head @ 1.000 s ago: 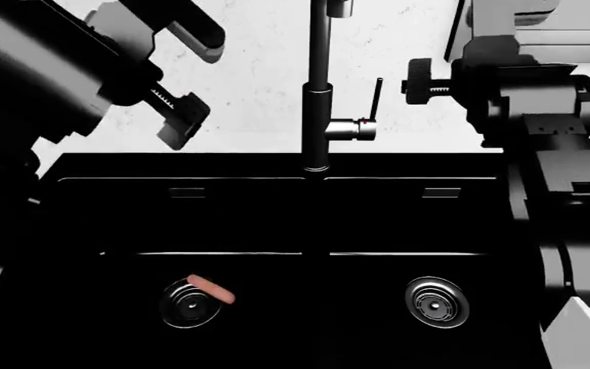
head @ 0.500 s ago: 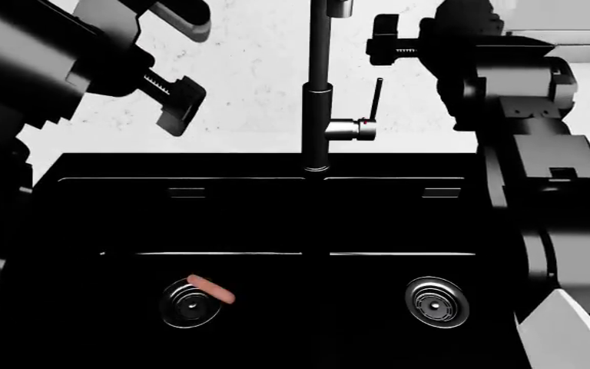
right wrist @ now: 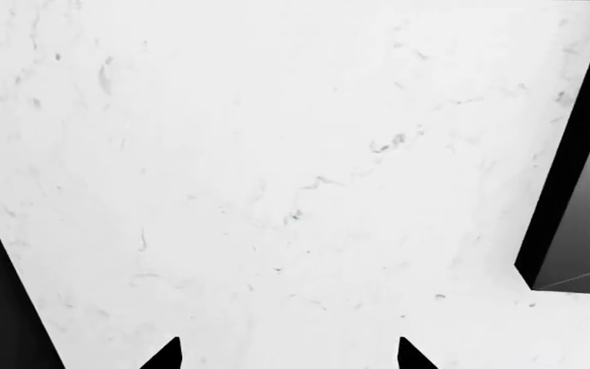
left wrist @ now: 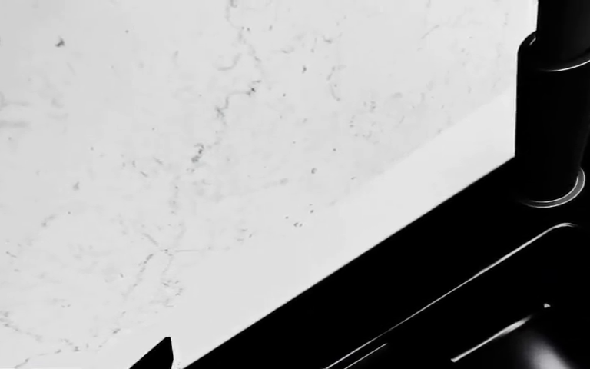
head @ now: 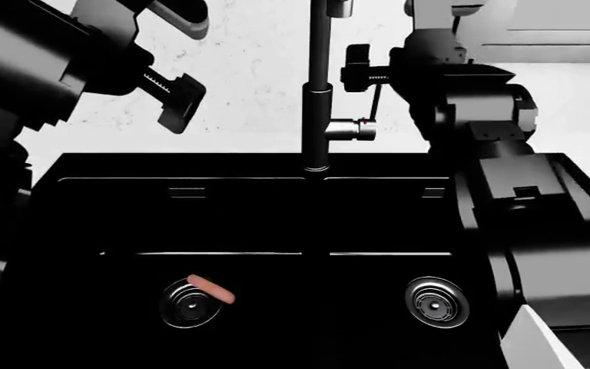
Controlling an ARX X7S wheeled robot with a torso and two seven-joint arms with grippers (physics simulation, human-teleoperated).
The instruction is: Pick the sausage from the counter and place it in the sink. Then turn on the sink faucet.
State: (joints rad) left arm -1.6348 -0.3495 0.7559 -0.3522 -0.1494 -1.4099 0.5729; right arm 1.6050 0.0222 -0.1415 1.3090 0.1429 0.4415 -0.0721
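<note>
Sausage (head: 211,290) lies in the sink (head: 254,223), touching the left drain.
Right end effector (head: 369,68), fingers apart, sits beside the faucet (head: 319,92) lever; left end effector (head: 177,58) is also apart.

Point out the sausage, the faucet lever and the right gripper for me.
sausage (head: 211,290): head view, middle of its pink body, beside the left drain.
faucet lever (head: 377,101): head view, on the thin upright rod.
right gripper (head: 362,68): head view, on the dark finger end nearest the lever.

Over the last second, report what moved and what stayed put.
The right pincer swung in from the right toward the sink faucet, ending up beside its lever handle, not visibly touching it. The left pincer lifted slightly. The sausage stayed by the left drain in the sink.
</note>
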